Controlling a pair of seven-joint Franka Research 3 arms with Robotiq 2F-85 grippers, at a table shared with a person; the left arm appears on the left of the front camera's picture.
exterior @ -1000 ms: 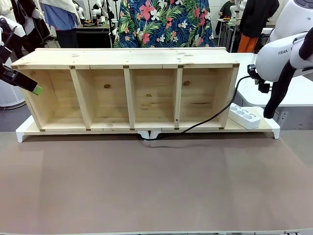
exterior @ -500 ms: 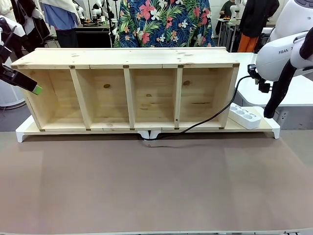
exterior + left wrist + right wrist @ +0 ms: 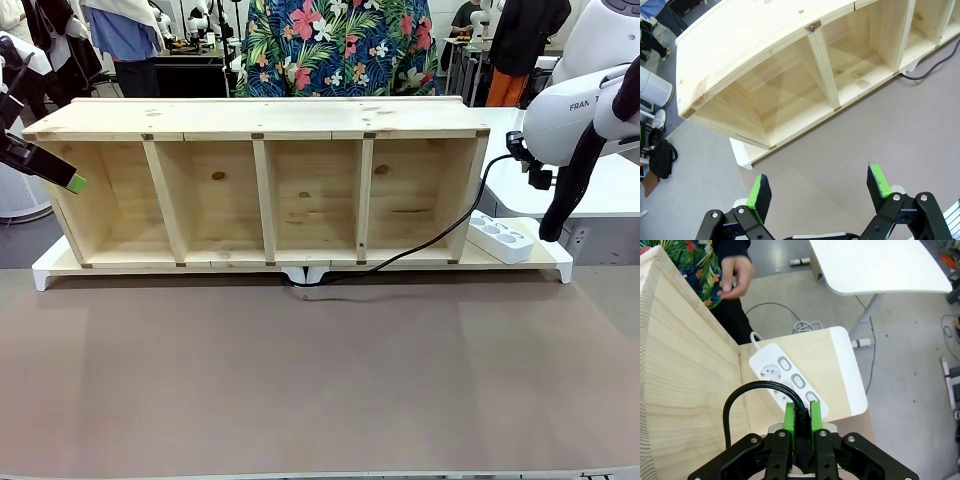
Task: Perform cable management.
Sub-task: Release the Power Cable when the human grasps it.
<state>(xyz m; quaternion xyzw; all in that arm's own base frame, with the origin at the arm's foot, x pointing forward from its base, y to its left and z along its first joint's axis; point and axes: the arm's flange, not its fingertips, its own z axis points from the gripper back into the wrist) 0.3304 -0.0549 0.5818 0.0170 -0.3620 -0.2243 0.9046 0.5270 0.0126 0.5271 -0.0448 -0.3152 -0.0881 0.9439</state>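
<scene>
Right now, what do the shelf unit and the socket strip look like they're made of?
The shelf unit looks like unfinished pale wood, probably pine: visible grain and dark knots. The socket strip looks like smooth white moulded plastic with a slight sheen.

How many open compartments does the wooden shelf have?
4, side by side in the wooden shelf: far left, second, third, far right, where the cable passes. None looks hidden.
</scene>
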